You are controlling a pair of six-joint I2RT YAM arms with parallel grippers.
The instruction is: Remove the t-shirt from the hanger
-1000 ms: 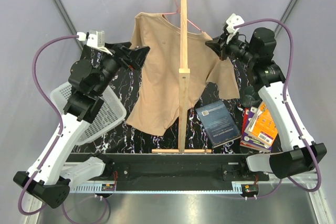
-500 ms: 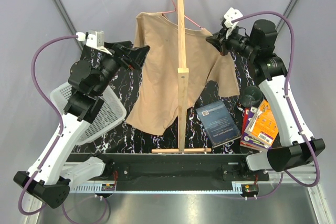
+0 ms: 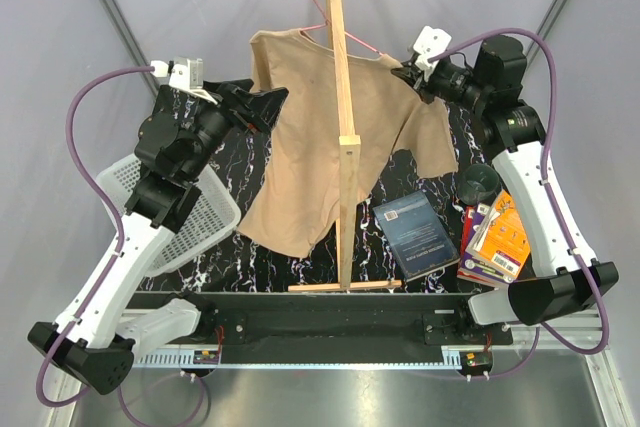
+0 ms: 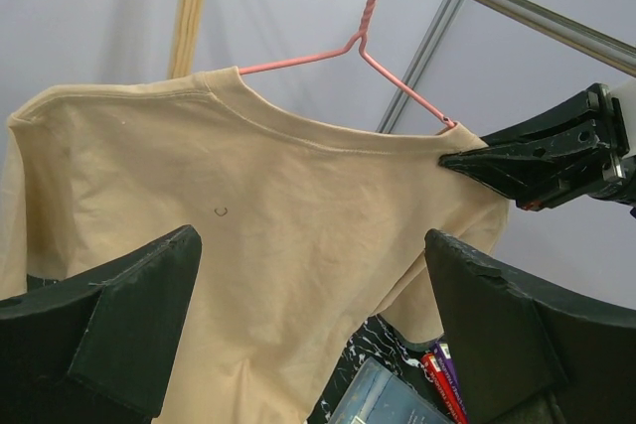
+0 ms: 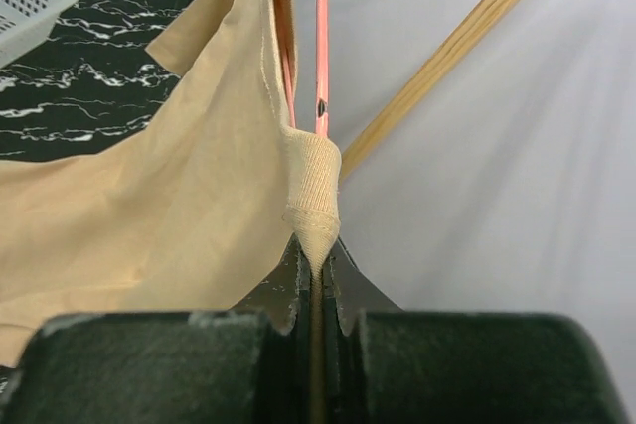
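The tan short-sleeved t-shirt [image 3: 310, 137] hangs limp on the thin pink wire hanger [image 5: 321, 37], spread across the wooden pole [image 3: 340, 47] with most of its cloth left of it. Right of the pole, my right fingers [image 5: 363, 310] pinch its shoulder hem beside the wire.

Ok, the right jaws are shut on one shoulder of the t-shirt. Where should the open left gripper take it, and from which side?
Take the t-shirt at its free shoulder, opposite the right gripper, bringing the left gripper in from the left. There the cloth drapes over the hanger into a corner that the jaws can probably pinch.
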